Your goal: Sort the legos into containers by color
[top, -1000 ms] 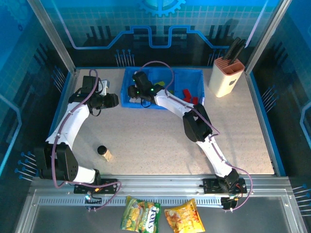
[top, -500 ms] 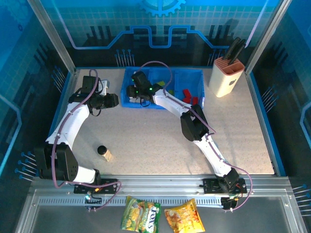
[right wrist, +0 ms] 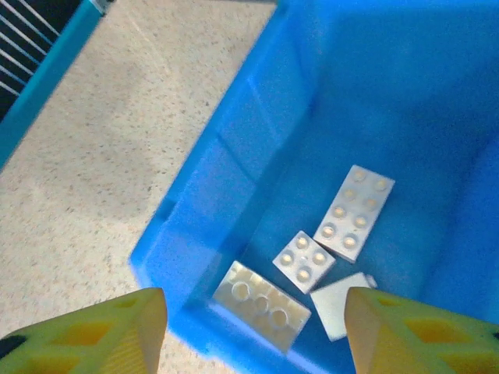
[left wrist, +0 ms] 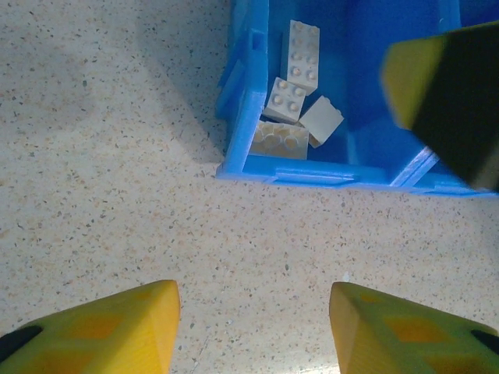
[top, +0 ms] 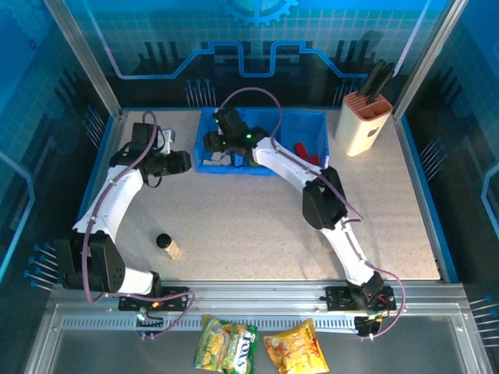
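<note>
My right gripper [right wrist: 253,315] gapes empty above white studded plastic bricks [right wrist: 355,212] in the low blue plastic tray [right wrist: 199,218]. My left gripper [left wrist: 251,304], parted, holds nothing.

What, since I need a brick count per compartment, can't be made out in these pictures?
- Top view: the right arm covers the tray's middle compartment, so its contents can't be told.
- Top view: the red bricks are too small to count.
- Left wrist view: a blurred yellow-black shape hides the tray's right part.
- Right wrist view: the frame edge cuts off everything beyond the left compartment.
</note>
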Robot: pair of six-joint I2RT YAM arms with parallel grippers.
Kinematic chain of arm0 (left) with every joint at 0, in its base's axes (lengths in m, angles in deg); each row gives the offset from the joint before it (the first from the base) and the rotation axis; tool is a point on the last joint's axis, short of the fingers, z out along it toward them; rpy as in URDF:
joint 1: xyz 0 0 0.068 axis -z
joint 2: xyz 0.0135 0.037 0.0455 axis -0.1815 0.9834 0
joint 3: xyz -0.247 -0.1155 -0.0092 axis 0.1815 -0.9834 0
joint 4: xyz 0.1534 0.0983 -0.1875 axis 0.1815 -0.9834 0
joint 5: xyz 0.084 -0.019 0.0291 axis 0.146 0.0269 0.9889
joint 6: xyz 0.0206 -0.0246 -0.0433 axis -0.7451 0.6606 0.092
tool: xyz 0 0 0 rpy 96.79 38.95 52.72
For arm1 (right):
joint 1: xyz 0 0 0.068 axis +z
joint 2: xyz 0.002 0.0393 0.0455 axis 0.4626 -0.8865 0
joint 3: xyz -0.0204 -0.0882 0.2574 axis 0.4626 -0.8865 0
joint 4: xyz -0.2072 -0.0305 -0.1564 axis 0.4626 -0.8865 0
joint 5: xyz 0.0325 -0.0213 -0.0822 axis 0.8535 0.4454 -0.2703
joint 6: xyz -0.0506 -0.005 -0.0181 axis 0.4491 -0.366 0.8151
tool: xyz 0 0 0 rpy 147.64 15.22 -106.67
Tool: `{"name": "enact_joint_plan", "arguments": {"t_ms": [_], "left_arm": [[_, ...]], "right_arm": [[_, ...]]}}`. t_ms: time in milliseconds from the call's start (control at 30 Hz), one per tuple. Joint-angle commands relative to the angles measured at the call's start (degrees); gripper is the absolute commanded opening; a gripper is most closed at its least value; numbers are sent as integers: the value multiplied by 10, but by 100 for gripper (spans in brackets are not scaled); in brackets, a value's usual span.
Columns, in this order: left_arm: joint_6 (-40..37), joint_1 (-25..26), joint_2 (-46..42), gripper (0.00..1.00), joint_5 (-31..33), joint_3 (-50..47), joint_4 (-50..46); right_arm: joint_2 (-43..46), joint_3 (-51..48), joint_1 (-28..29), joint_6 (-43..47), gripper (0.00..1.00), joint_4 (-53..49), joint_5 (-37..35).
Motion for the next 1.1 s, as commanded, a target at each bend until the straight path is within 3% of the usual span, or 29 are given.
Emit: {"name": "enact_joint_plan", "arguments": {"t_ms": [0,233,333,400,467,633,800,1067], "left_arm": [[13,-8,-19,61,8,-4,8],[31,-8,-28,77,19,7,4],[39,-8,-26,92,22,11,4],[45,-8,-25,95,25,13,4],[53,-8,-23,99,28,14,6],[84,-7,-21,99,50,2,22],[91,-8,-29,99,91,-59,81],[46,-8,-40,99,243,-176,222]], "right_arm": [[92,-60,-5,43,67,-16,-16],[243,-244,-39,86,84,-20,-29],[307,-325,-66,92,92,-22,-39],[346,-375,-89,95,100,-21,-40],[386,-424,-116,99,100,-19,-45],[476,-530,-199,107,100,-6,-57],[529,-617,-284,112,100,29,-119],[554,-740,-426,89,100,134,-146]]}}
